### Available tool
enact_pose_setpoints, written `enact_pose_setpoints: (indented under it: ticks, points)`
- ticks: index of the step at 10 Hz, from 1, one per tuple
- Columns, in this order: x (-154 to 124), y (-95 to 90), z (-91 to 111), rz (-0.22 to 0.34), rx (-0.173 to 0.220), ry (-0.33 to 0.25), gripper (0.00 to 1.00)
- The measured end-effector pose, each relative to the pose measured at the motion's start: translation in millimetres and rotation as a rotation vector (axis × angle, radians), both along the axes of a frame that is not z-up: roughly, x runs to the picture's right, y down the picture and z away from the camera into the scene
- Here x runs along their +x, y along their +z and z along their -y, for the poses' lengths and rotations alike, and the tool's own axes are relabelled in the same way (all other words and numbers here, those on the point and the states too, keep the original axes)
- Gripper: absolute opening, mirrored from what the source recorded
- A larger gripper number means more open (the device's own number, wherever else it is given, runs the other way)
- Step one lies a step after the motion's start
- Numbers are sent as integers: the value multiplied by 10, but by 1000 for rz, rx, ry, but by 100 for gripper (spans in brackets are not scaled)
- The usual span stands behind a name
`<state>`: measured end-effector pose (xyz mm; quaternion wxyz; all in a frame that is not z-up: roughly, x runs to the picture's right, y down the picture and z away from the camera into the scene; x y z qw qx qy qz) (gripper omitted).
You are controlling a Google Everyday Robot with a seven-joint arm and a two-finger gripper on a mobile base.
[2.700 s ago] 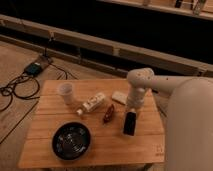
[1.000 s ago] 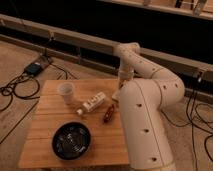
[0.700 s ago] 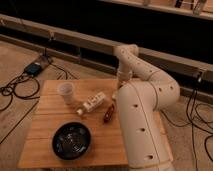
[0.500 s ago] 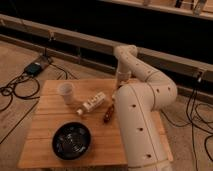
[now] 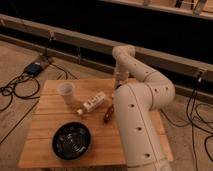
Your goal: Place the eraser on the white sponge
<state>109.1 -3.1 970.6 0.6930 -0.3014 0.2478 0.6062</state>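
The eraser and the white sponge are both hidden behind my arm. The arm (image 5: 142,115) is folded over the right half of the wooden table (image 5: 47,117). Its forearm comes down from the top to the table's back middle. My gripper (image 5: 119,87) is at the lower end of that forearm, just behind the thick arm link, and mostly covered by it. I cannot see anything held in it.
A slim dark-red object (image 5: 108,114) lies beside the arm. A clear bottle with a white label (image 5: 92,103) lies left of it. A white cup (image 5: 65,92) stands at the back left, a black bowl (image 5: 72,140) at the front. Cables (image 5: 20,85) lie on the floor at left.
The arm has swung from over the eraser at the table's right to a folded pose over the back middle. It now covers the eraser and the sponge. Little has moved in the last second.
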Motion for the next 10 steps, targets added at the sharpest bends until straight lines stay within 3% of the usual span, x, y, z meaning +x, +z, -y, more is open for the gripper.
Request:
enact_pose_setpoints:
  ticks: [2,6,10]
  points:
    - [37,10,4,-1,11,-16,78]
    - [75,6,-22,-2,20,-25,80]
    - [57,-17,30,21,61,-10,80]
